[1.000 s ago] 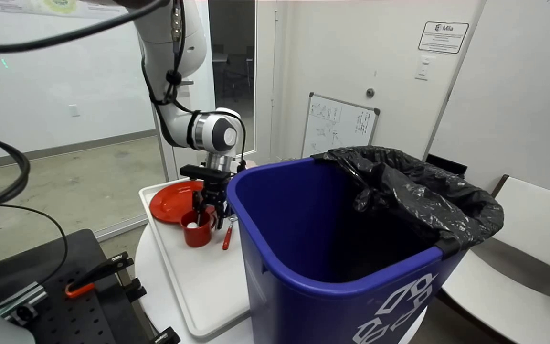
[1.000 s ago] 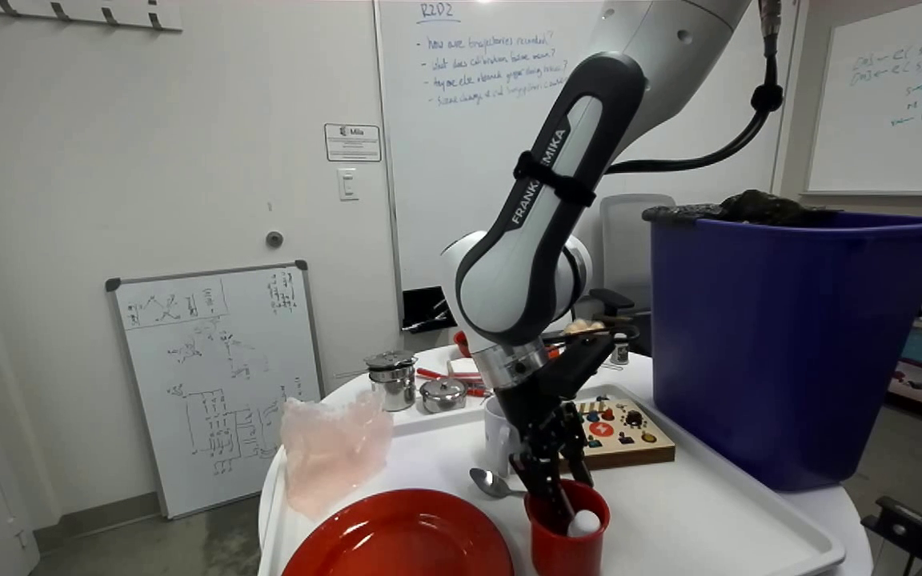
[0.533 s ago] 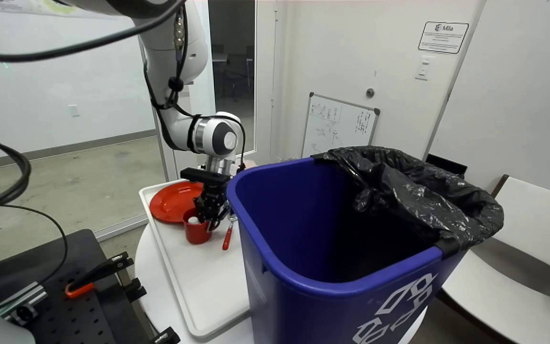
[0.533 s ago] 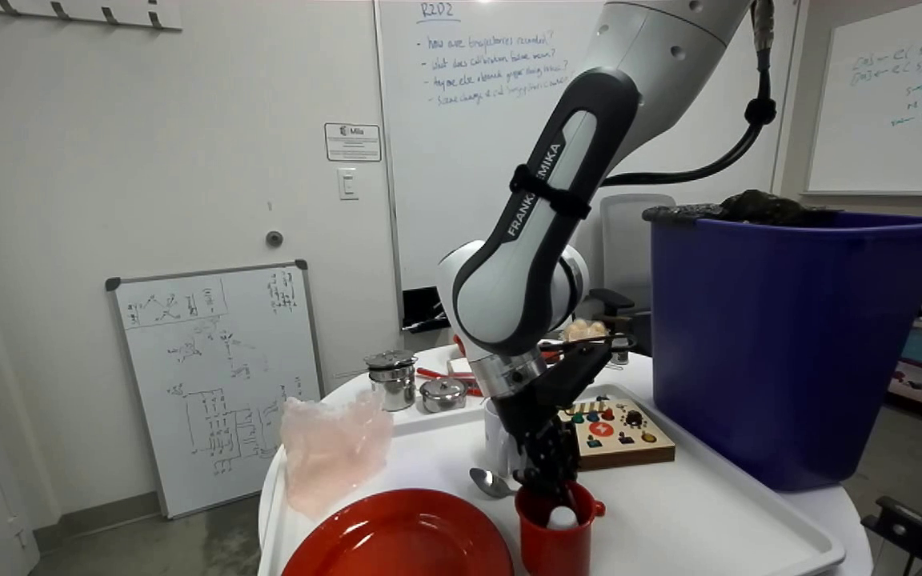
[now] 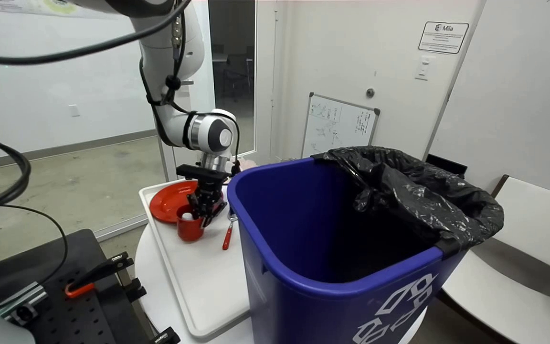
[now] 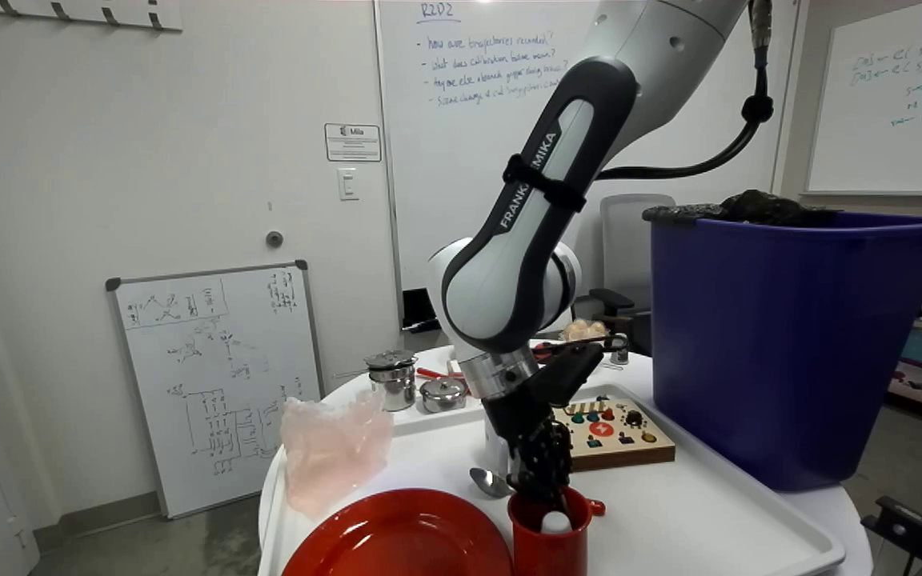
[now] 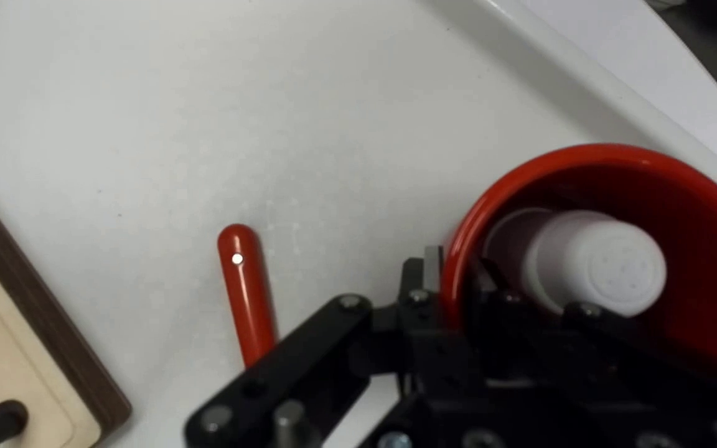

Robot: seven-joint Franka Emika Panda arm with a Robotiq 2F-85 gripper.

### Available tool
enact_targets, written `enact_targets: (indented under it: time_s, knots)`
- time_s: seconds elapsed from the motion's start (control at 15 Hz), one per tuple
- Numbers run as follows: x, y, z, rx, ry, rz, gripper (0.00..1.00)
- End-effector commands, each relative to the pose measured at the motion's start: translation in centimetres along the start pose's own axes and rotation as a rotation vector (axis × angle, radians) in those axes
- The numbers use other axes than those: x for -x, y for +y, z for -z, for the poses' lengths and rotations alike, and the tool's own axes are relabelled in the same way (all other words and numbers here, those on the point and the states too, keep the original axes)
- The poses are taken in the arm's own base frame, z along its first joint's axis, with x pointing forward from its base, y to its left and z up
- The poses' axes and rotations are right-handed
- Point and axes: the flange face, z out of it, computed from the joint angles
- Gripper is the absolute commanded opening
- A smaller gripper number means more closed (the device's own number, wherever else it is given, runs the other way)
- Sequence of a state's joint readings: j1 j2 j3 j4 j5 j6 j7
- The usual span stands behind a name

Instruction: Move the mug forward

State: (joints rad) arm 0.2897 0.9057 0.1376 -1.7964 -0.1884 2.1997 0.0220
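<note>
1. Gripper (image 7: pixel 456 280) and mug (image 5: pixel 190 231) have shifted together toward the plate (image 6: pixel 401 538); the gripper is clamped on the mug's rim.
2. Mug beside plate, apparently mid-move; next, keep it upright, set down, release.
3. Higher than the plate: arm (image 6: pixel 493 296) marked "FRANK… EMIKA", strap (image 6: pixel 545 186) between; sign (image 6: pixel 353 142) "Mila"; whiteboard (image 6: pixel 461 184) headed "R2D2".

End effector (image 7: pixel 456 277) now clamped on mug (image 6: pixel 549 554) wall; mug shifted toward red plate (image 6: pixel 403 538).

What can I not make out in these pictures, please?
Mug: cut off by an exterior view's bottom edge.
Red utensil: far end hidden by the gripper in the wrist view.
Wooden board: cut off by the wrist view's left edge.
Wall notice: fine print too small in both exterior views.
</note>
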Motion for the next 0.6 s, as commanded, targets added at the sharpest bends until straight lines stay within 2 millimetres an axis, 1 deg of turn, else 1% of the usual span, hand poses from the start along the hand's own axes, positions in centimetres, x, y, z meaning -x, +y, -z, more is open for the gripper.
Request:
enact_targets:
  time_s: [0.0,0.13,0.27,0.4,0.53]
  knots:
    - [2.5,0.2,2.9,0.009,-0.03,0.024,0.02]
    - [3.5,0.3,4.7,0.017,-0.045,0.027,0.02]
    - [4.3,-0.1,7.1,0.02,-0.041,0.04,0.02]
    - [4.5,-0.6,9.9,0.009,-0.017,0.039,0.02]
    - [3.8,-1.4,12.8,-0.019,0.025,0.032,0.02]
